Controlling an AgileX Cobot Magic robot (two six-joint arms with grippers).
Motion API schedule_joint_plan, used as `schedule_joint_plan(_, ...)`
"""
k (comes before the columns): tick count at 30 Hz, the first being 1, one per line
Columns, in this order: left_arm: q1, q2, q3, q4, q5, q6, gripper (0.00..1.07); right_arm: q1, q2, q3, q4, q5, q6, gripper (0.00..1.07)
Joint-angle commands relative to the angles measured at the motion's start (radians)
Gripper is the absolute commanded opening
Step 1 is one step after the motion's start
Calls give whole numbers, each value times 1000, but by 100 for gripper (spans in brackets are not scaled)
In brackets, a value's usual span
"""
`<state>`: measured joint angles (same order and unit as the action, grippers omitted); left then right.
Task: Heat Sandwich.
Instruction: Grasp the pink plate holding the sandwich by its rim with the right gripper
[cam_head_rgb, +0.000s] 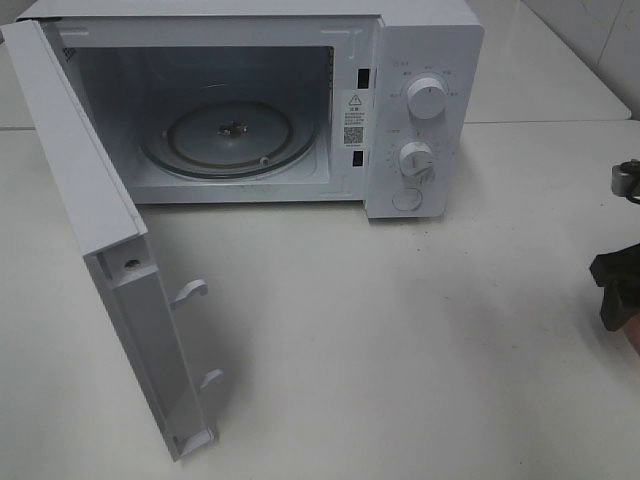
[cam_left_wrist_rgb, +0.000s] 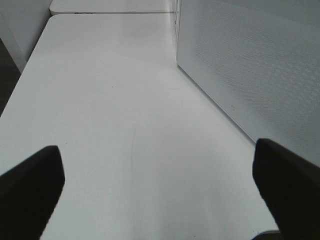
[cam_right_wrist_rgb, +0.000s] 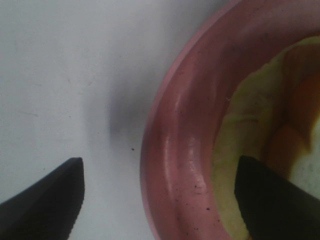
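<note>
Sandwich (cam_right_wrist_rgb: 260, 125): lies in plate (cam_right_wrist_rgb: 180, 150), close under right gripper (cam_right_wrist_rgb: 160, 165). Shows flat, soft-edged orange-brown bread with pale yellow-green filling, blurred by nearness.

Plate: round and pink, with a thick, smooth, glossy raised rim flecked with dark specks. Sits on matte white table (cam_right_wrist_rgb: 60, 75) and casts a soft shadow beside the rim.

Right gripper: stands spread wide, straddling the rim, one dark finger (cam_right_wrist_rgb: 45, 200) outside over bare table, the other inside over the sandwich. Grips nothing. Cannot tell whether either finger touches the plate.

Sandwich: seen from the right wrist alone. From the high camera, only a dark piece of right arm (cam_head_rgb: 618, 290) at the right edge, low over the table, well apart from microwave (cam_head_rgb: 420, 100), and a bit of the pink plate beneath it.

Microwave: boxy, white, smooth plastic. Has door (cam_head_rgb: 100, 230) swung fully open toward the left, latch hooks jutting from its free edge. Holds a round, ribbed glass turntable (cam_head_rgb: 230, 140) in the cavity. Carries two round knobs (cam_head_rgb: 427, 98) stacked on the control panel, a round button below them, and a small warning label on the frame next to the cavity.

Left gripper (cam_left_wrist_rgb: 157, 147): seen from its own wrist only. Hangs over bare table with blunt dark fingers at full spread and nothing between them. Points along the table beside a white, finely dotted microwave panel (cam_left_wrist_rgb: 250, 65).
</note>
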<state>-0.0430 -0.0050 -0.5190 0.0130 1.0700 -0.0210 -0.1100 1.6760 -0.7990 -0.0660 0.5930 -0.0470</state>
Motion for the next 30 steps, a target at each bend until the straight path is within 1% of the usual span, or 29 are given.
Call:
schedule_joint_plan(1,1,-23,2,2,0,2,98,-7,38,-4,-48,-30,32,78)
schedule_joint_plan(11,1,-23,2,2,0,2,98,-7,110,-4,-44,-73,47,76)
schedule_joint_plan(19,1,-23,2,2,0,2,98,-7,118,-4,-42,-74,47,76)
schedule_joint_plan(20,1,-23,2,2,0,2,98,-7,118,-4,-42,-73,54,76)
schedule_joint_plan(21,1,-23,2,2,0,2,98,-7,118,-4,-43,-73,68,72)
schedule_joint_plan(22,1,-23,2,2,0,2,98,-7,118,-4,-43,-73,68,72)
schedule_joint_plan(23,1,-23,2,2,0,2,98,-7,118,-4,-43,-72,80,69)
schedule_joint_plan(25,1,-23,2,2,0,2,98,-7,118,-4,-43,-68,132,60)
schedule_joint_plan(26,1,-23,2,2,0,2,98,-7,118,-4,-46,-68,177,45)
schedule_joint_plan(27,1,-23,2,2,0,2,98,-7,118,-4,-46,-68,177,45)
schedule_joint_plan(28,1,-23,2,2,0,2,98,-7,118,-4,-49,-67,183,38)
schedule_joint_plan(29,1,-23,2,2,0,2,98,-7,118,-4,-51,-63,183,28)
schedule_joint_plan(30,1,-23,2,2,0,2,98,-7,118,-4,-51,-52,172,9)
